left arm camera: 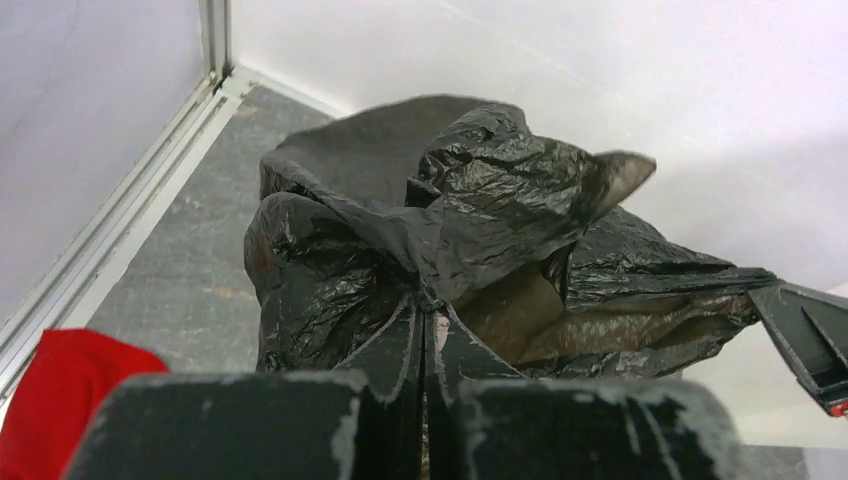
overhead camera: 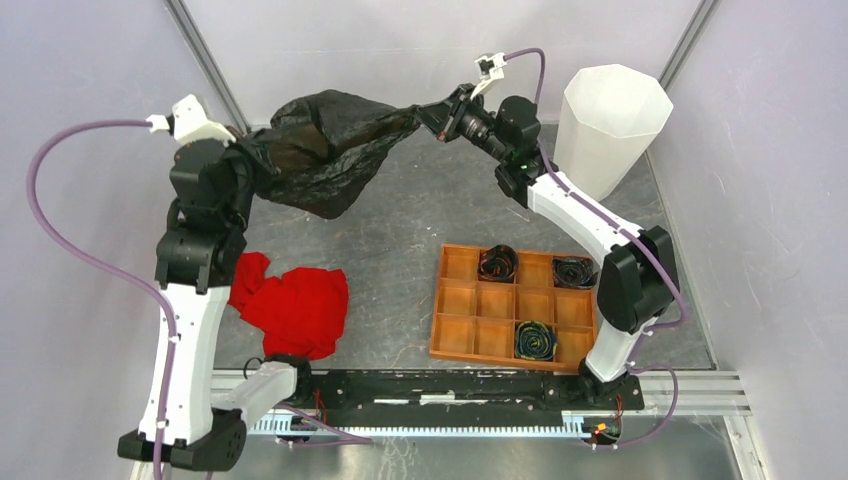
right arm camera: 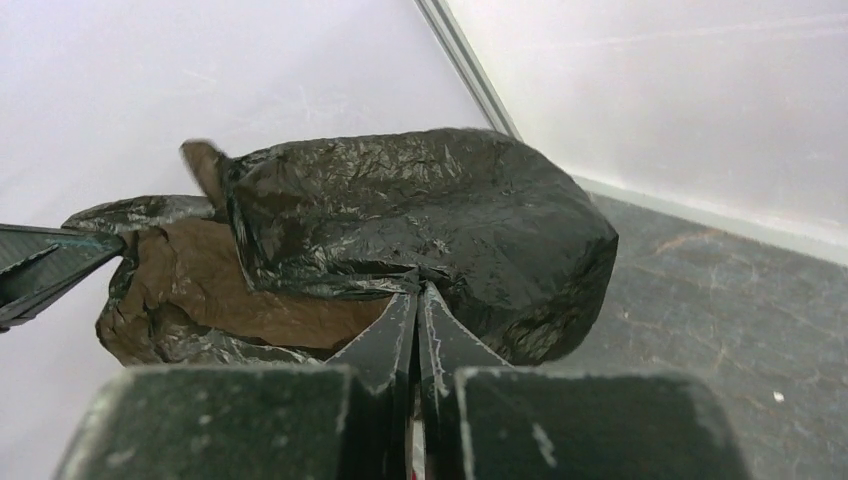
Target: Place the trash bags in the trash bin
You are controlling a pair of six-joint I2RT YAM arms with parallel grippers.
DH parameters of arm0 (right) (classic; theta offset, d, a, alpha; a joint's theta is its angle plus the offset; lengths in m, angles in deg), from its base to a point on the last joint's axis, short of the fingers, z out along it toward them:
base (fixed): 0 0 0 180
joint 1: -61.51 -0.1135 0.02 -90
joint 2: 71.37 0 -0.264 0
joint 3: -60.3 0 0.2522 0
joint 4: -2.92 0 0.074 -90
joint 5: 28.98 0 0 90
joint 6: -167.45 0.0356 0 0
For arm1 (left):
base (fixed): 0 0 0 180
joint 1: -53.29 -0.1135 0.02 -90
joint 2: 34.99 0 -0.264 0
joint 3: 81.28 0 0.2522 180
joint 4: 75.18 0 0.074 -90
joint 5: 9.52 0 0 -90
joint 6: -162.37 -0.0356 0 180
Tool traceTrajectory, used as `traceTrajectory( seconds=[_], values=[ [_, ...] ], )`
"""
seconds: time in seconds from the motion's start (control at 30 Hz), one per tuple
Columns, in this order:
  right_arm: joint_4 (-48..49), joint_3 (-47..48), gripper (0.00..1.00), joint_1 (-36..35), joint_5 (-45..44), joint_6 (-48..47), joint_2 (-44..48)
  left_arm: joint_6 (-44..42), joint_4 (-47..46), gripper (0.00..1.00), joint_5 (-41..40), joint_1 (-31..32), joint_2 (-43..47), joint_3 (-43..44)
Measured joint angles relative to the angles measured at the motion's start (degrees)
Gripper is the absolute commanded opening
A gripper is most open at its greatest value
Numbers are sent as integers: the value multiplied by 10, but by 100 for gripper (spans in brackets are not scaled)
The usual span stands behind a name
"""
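Observation:
A crinkled black trash bag (overhead camera: 325,150) hangs stretched between my two grippers above the back of the table. My left gripper (overhead camera: 252,152) is shut on its left edge; in the left wrist view my gripper (left arm camera: 430,308) pinches the bag (left arm camera: 470,210). My right gripper (overhead camera: 425,115) is shut on the bag's right corner; in the right wrist view my gripper (right arm camera: 420,290) pinches the bag (right arm camera: 420,215), whose brownish sheer inside shows. The tall translucent white trash bin (overhead camera: 610,125) stands upright at the back right, to the right of the right arm.
A red cloth (overhead camera: 295,305) lies front left, also in the left wrist view (left arm camera: 50,400). An orange-brown compartment tray (overhead camera: 470,335) with three dark rolls lies front right. Enclosure walls and metal posts stand close around the table.

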Motion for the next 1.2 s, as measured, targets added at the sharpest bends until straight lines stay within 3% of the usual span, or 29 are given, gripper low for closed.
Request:
traceTrajectory(
  seconds=[0.13,0.3,0.53,0.7,1.0,1.2],
  values=[
    [-14,-25,10,-4,0,-9,-1,-1,-23,2,-11,0,50,-88],
    [-58,-45,23,-5,-1,-40,-1,-2,-49,2,-18,0,74,-157],
    [-178,-55,50,-5,-29,-121,6,0,-105,2,-8,18,113,-269],
    [-289,-75,61,-5,-62,-193,44,0,-126,2,-9,53,121,-339],
    [-441,-112,76,-5,-158,-297,161,-1,-131,2,-24,122,127,-358],
    [-515,-81,90,0,-304,-377,195,-1,-130,2,-44,153,136,-358]
  ],
)
